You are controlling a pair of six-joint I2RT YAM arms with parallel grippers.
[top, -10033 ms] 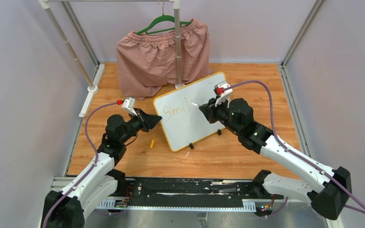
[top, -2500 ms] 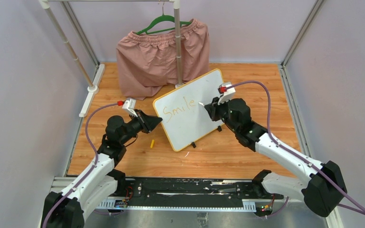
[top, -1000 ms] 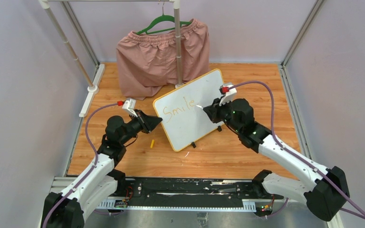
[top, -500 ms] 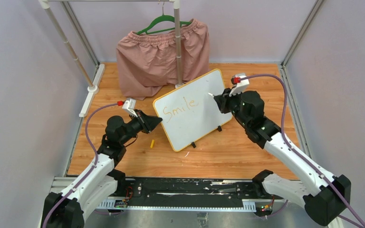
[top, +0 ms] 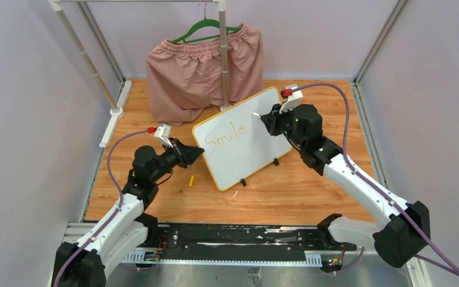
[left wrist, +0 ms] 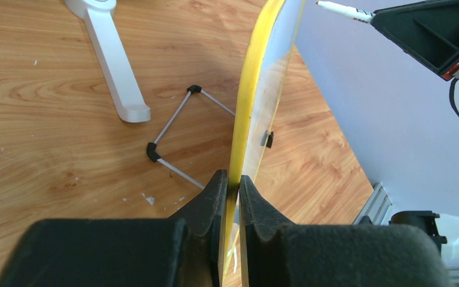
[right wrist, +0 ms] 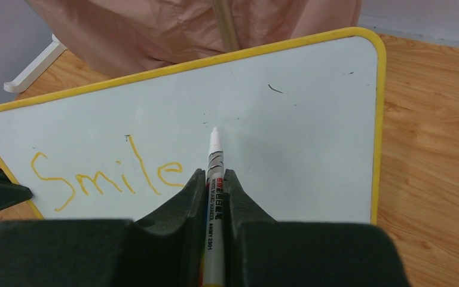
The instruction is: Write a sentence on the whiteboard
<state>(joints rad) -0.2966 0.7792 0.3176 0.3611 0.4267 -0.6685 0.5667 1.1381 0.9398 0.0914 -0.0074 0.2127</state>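
The whiteboard stands tilted on the wooden floor, white with a yellow frame. It bears one orange word, "Smile", also in the right wrist view. My left gripper is shut on the board's left edge; the left wrist view shows the yellow frame pinched between the jaws. My right gripper is shut on a white marker, its tip pointing at the bare board to the right of the word. I cannot tell if the tip touches.
Pink shorts hang on a green hanger from a rack pole just behind the board. The rack's white foot lies at the left. A small yellow piece lies on the floor by the left arm.
The word has grown from "Smil" to "Smile". My right gripper with the marker has moved from the end of the word up and to the right. The left gripper has not moved.
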